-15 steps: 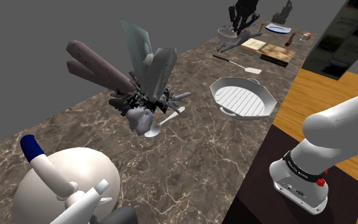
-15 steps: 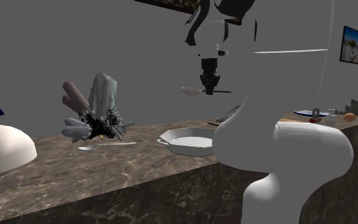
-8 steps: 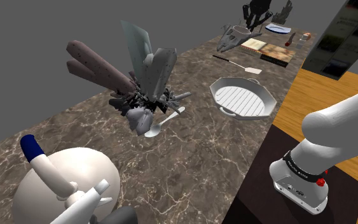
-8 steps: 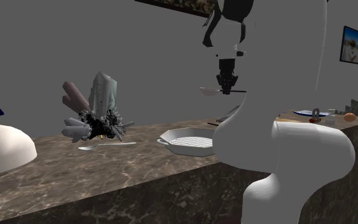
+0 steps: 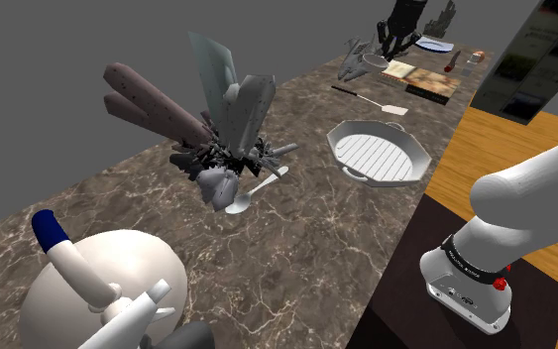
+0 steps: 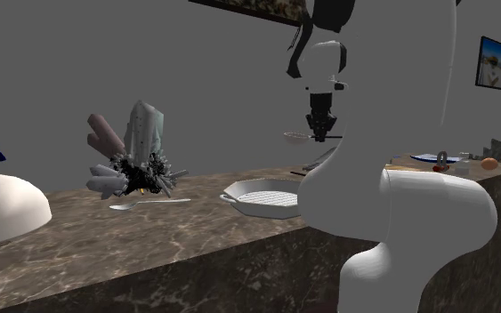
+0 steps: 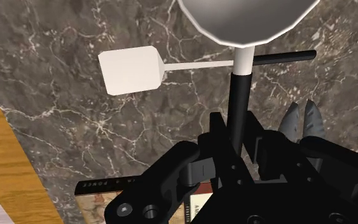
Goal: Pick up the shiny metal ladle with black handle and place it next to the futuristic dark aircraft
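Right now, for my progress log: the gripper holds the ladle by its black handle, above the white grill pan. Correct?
Not the grill pan: the gripper clasps the ladle by its black handle above the white spatula on the marble counter, as the wrist view shows. In the shoulder view, the grill pan sits apart from it.

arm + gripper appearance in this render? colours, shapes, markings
Glossy white arm with rounded, tubular links. Near its base there is a black joint band with small pale lettering and a red button. The gripper is all black, with a blocky body and two fingers.
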### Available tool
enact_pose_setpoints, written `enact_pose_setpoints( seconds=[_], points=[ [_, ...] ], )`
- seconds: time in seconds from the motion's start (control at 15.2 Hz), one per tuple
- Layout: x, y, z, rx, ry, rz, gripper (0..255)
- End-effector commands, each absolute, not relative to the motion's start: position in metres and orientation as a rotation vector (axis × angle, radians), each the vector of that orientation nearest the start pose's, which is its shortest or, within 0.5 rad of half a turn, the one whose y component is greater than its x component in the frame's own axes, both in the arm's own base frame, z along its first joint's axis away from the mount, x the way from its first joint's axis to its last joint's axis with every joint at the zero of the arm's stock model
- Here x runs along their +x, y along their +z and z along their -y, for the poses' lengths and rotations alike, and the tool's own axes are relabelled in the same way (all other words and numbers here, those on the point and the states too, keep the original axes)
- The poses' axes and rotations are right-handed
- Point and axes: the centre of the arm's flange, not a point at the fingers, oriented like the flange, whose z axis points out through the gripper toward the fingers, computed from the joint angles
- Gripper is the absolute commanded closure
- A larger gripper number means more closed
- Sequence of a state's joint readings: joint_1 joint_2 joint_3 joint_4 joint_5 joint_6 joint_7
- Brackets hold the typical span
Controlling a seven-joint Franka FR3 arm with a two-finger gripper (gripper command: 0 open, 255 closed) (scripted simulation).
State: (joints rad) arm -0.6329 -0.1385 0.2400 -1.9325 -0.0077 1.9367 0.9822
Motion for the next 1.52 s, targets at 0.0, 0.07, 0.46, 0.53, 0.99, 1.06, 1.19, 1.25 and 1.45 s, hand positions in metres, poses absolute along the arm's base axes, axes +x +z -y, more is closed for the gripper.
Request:
enact_pose_setpoints(
  seconds=[0.0, 0.07, 0.46, 0.53, 0.99, 1.06, 1.19, 1.25, 1.45],
  points=[
    [0.495, 0.547, 0.199, -2.422, -0.227, -1.985, 255],
    [0.495, 0.542, 0.199, -2.422, -0.227, -1.985, 255],
    [0.495, 0.511, 0.199, -2.422, -0.227, -1.985, 255],
    [0.495, 0.505, 0.199, -2.422, -0.227, -1.985, 255],
    [0.495, 0.468, 0.199, -2.422, -0.227, -1.985, 255],
    [0.495, 0.463, 0.199, -2.422, -0.227, -1.985, 255],
    [0.495, 0.452, 0.199, -2.422, -0.227, -1.985, 255],
    [0.495, 0.447, 0.199, -2.422, -0.227, -1.985, 255],
    [0.495, 0.431, 0.199, -2.422, -0.227, -1.985, 255]
  ],
)
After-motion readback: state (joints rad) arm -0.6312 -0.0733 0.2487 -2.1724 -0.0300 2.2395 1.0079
